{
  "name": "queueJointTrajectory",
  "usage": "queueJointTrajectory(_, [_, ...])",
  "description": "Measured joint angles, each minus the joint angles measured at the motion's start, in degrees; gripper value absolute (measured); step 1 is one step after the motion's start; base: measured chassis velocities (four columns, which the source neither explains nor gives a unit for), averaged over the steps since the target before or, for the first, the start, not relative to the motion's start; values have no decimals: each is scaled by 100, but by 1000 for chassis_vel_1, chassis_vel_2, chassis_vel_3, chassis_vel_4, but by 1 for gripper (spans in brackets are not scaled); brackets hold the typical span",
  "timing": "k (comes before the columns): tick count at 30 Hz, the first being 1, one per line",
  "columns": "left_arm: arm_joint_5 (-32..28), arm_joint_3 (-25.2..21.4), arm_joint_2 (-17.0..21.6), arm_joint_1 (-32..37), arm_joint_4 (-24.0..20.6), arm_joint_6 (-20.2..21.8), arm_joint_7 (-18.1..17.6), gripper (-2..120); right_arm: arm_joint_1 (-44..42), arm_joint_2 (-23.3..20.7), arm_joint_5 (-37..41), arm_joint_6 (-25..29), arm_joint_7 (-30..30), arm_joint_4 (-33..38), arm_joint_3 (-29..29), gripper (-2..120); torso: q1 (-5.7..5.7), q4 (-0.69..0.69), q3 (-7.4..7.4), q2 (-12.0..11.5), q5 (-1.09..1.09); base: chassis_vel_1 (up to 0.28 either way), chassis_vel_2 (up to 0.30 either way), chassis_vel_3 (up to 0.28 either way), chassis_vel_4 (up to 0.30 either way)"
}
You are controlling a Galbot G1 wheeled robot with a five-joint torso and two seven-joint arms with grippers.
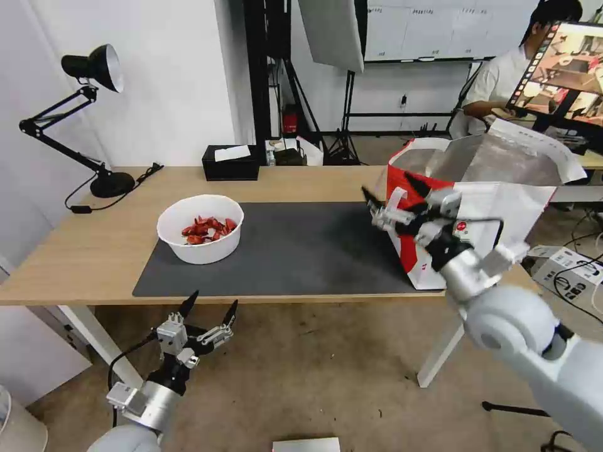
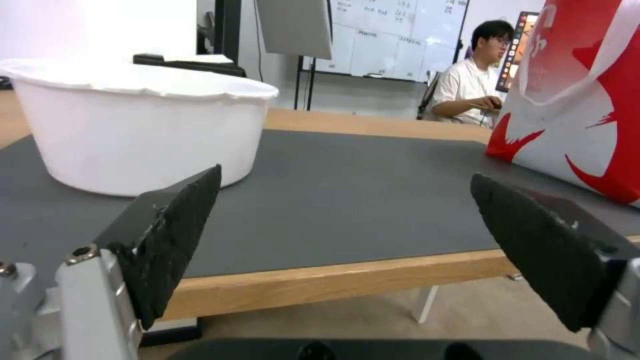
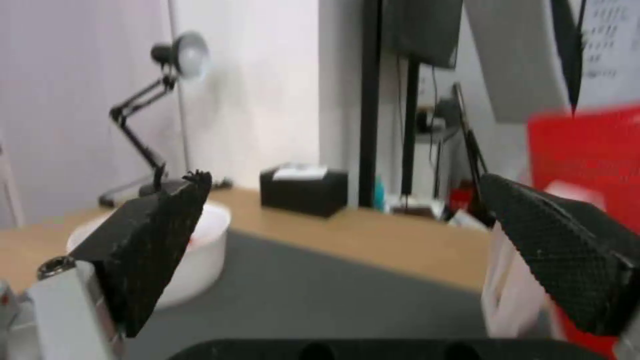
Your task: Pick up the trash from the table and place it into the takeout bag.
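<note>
A white round bowl (image 1: 200, 231) with red shell scraps stands on the left part of the dark grey mat (image 1: 295, 251) on the light-wood table (image 1: 81, 245). The bowl (image 2: 137, 125) also stands on the left side of the left wrist view, and the bowl (image 3: 200, 250) is partly hidden behind a finger in the right wrist view. The white-and-red takeout bag (image 1: 477, 201) stands open at the table's right end, foil lining showing. My left gripper (image 1: 209, 307) hangs open a little above table height, just off the table's front edge, in front of the bowl. My right gripper (image 1: 389, 188) is open and empty over the mat, at the bag's left side.
A black tissue box (image 1: 230, 162) sits at the table's back edge, and a black desk lamp (image 1: 94, 119) stands at the back left with its cord on the wood. A person sits at a monitor (image 1: 565, 69) behind the bag. Cables and a white printed box lie on the floor right.
</note>
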Motion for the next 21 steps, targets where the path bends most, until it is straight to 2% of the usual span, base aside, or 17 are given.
queueJointTrajectory(2, [7, -20, -1, 18, 12, 1, 9, 100, -696, 208, -391, 131, -23, 2, 90, 100, 0, -1, 0, 0, 1, 0, 0, 0, 0])
queueJointTrajectory(10, [41, -19, -50, 27, 46, 5, 17, 100, -1844, 768, -1264, 534, 201, -297, 185, 100, 0, 0, 0, 0, 0, 0, 0, 0, 0])
queueJointTrajectory(21, [99, -3, -101, 91, 69, 7, 33, 100, -2530, 1263, -2086, 659, 731, -640, 143, 100, 0, -1, 0, 0, -1, 0, 0, 0, 0])
